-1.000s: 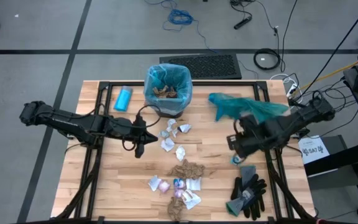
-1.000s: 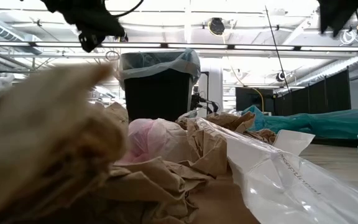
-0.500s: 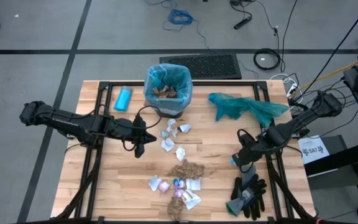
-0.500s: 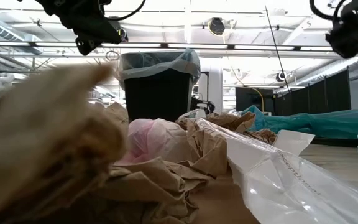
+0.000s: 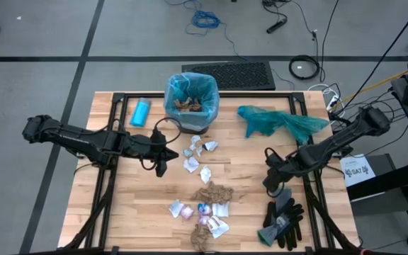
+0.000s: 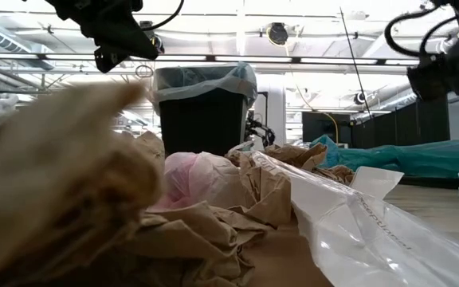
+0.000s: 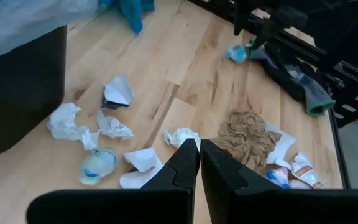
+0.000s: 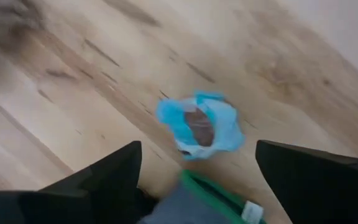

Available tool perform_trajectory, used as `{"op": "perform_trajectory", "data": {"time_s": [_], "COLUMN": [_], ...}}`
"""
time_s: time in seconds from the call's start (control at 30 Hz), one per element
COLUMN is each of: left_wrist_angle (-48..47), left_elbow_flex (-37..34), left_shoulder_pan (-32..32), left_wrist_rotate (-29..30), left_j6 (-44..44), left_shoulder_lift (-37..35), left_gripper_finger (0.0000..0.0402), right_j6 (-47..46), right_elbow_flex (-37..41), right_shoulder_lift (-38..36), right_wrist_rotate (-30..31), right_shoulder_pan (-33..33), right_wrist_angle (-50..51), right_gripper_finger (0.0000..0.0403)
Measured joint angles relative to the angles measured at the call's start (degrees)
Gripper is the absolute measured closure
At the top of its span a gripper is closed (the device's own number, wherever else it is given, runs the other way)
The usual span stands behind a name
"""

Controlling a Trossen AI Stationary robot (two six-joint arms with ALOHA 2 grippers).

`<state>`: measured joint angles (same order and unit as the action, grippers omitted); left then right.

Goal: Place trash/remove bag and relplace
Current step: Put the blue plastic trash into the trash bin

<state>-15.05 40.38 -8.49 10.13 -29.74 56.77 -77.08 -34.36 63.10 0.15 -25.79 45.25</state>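
Right end effector [image 8: 194, 171] now wider, over blue scrap [image 8: 199, 126].

Two robot arms are seen finished in matte black throughout, each built from slender tubular links joined by bulkier rounded joint housings. Black cables are looped loosely along the left arm near its wrist, and similar looped cabling is seen at the right arm's wrist. The left tool [image 7: 194, 163] is shown as two flat, angular black fingers [image 7: 182, 167] with bevelled tips, mounted on a broad black crossbar. The right tool [image 8: 194, 165] is formed of two wide, wedge-shaped black fingers [image 8: 114, 171]. No markings or screws can be made out.
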Motion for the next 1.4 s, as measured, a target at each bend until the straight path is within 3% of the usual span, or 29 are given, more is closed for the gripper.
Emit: {"op": "perform_trajectory", "data": {"time_s": [0.13,0.27,0.4,0.53,0.6,0.9,1.17,1.4], "left_wrist_angle": [0.04,0.29,0.67,0.77,0.78,0.72,-1.47,-1.91], "left_elbow_flex": [0.0,0.0,0.0,0.0,0.0,0.0,0.0,0.0], "left_shoulder_pan": [0.0,0.0,0.02,0.02,0.0,0.0,0.0,0.0], "left_wrist_rotate": [0.02,0.02,0.02,0.02,0.02,-2.13,-2.23,-2.43], "left_j6": [0.0,-0.04,-0.04,-0.07,-0.07,-0.04,-3.02,-3.04], "left_shoulder_lift": [0.0,0.0,0.0,0.0,0.01,0.02,0.0,0.01], "left_gripper_finger": [0.0379,0.0379,0.0379,0.0379,0.0379,0.0379,0.0379,0.0379], "right_j6": [1.51,3.73,5.68,5.25,4.88,12.16,29.63,44.38], "right_elbow_flex": [2.27,4.21,4.75,4.75,4.64,-7.58,-28.54,-47.6], "right_shoulder_lift": [2.66,5.1,6.84,7.49,7.24,6.33,7.79,16.12], "right_wrist_rotate": [0.23,1.04,1.27,-1.54,-2.76,-1.46,3.37,6.07], "right_shoulder_pan": [-0.01,-0.01,0.55,2.05,2.84,9.53,19.45,27.93], "right_wrist_angle": [0.01,-4.15,-12.06,-14.29,-15.14,-15.01,-8.46,-7.51], "right_gripper_finger": [0.0104,0.0146,0.0229,0.0351,0.0382,0.0389,0.0391,0.0394]}}
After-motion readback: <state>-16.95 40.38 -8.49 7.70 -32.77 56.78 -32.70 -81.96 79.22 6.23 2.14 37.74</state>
